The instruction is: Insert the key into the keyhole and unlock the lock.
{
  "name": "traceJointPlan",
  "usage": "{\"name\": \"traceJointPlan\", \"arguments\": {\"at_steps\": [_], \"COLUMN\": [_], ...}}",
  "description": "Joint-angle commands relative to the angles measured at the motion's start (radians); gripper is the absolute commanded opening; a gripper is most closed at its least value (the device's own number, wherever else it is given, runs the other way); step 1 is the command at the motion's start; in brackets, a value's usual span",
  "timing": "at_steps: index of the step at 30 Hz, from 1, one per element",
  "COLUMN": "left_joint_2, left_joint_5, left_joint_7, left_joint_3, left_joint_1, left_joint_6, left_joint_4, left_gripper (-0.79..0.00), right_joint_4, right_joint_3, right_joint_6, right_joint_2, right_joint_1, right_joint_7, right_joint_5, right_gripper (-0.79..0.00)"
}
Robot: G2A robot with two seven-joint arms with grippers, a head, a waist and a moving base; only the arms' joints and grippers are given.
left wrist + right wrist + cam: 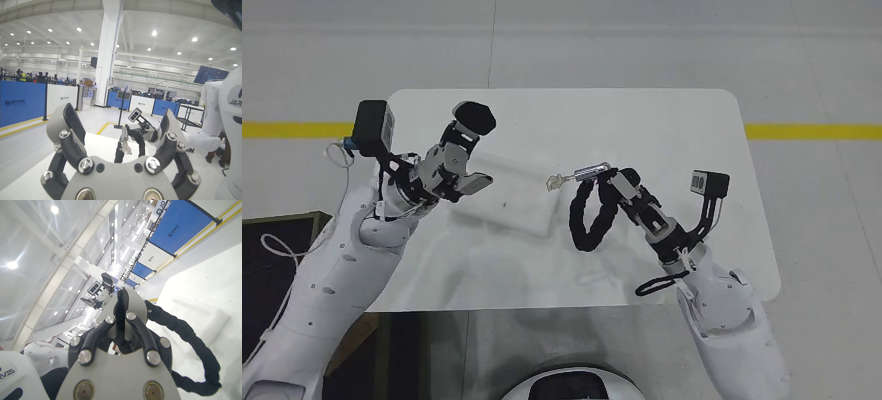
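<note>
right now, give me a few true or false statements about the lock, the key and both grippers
1. The left gripper has its jaws open and holds nothing. True.
2. The right gripper is empty. False: its jaws are shut on the lock, a black cable loop with a silver end.
3. The key is held in the left gripper. False: it hangs at the lock's silver end, by the right gripper.
4. A white block lies on the table close to the left gripper. False: there are only soft shadows on the table there.
</note>
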Motion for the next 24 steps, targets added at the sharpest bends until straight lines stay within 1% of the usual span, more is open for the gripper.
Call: {"name": "traceJointPlan", "arguments": {"at_steps": [1, 2, 3, 4, 6, 7, 8, 9, 12, 15, 17, 20, 21, 23, 24], "left_joint_2": [0.012, 0.021, 0.03, 0.038, 0.044, 0.045, 0.047, 0.048, 0.042, 0.031, 0.025, 0.014, 0.01, 0.003, -0.001], "left_joint_5": [-0.676, -0.879, -1.049, -1.171, -1.371, -1.43, -1.448, -1.444, -1.416, -1.384, -1.314, -1.221, -1.201, -1.19, -1.192], "left_joint_7": [-0.358, -0.514, -0.657, -0.768, -0.915, -0.969, -1.009, -1.035, -1.083, -1.121, -1.127, -1.139, -1.141, -1.141, -1.145], "left_joint_3": [0.064, 0.068, 0.049, 0.02, -0.016, -0.028, -0.034, -0.038, -0.024, 0.002, 0.021, 0.057, 0.065, 0.078, 0.083], "left_joint_1": [-0.025, -0.046, -0.067, -0.082, -0.083, -0.082, -0.079, -0.078, -0.059, -0.043, -0.04, -0.039, -0.04, -0.043, -0.044], "left_joint_6": [0.145, 0.243, 0.343, 0.426, 0.576, 0.632, 0.685, 0.714, 0.72, 0.675, 0.634, 0.605, 0.596, 0.584, 0.574], "left_joint_4": [-0.029, -0.047, -0.047, -0.034, -0.02, -0.016, -0.008, -0.007, -0.02, -0.026, -0.025, -0.023, -0.02, -0.015, -0.016], "left_gripper": [0.0, 0.0, 0.0, 0.0, 0.0, 0.0, 0.0, 0.0, 0.0, 0.0, 0.0, 0.0, -0.015, -0.132, -0.252], "right_joint_4": [-0.005, -0.009, -0.012, -0.015, -0.019, -0.02, -0.02, -0.02, -0.02, -0.019, -0.018, -0.017, -0.017, -0.017, -0.017], "right_joint_3": [0.002, 0.003, 0.004, 0.005, 0.006, 0.007, 0.007, 0.007, 0.005, 0.004, 0.002, -0.002, -0.003, -0.004, -0.005], "right_joint_6": [0.002, 0.002, 0.001, 0.001, 0.0, 0.002, 0.003, 0.004, 0.006, 0.009, 0.01, 0.011, 0.011, 0.012, 0.012], "right_joint_2": [0.0, 0.001, 0.001, 0.002, 0.002, 0.003, 0.003, 0.003, 0.004, 0.005, 0.005, 0.007, 0.007, 0.007, 0.008], "right_joint_1": [0.002, 0.0, -0.002, -0.006, -0.011, -0.012, -0.013, -0.013, -0.011, -0.008, -0.006, -0.005, -0.004, -0.004, -0.004], "right_joint_7": [-0.009, -0.012, -0.015, -0.017, -0.02, -0.022, -0.023, -0.025, -0.028, -0.029, -0.027, -0.024, -0.025, -0.026, -0.025], "right_joint_5": [0.001, 0.0, -0.001, -0.002, -0.006, -0.009, -0.012, -0.014, -0.019, -0.017, -0.016, -0.02, -0.02, -0.021, -0.021], "right_gripper": [-0.785, -0.785, -0.785, -0.785, -0.785, -0.785, -0.785, -0.785, -0.785, -0.785, -0.785, -0.785, -0.785, -0.785, -0.785]}}
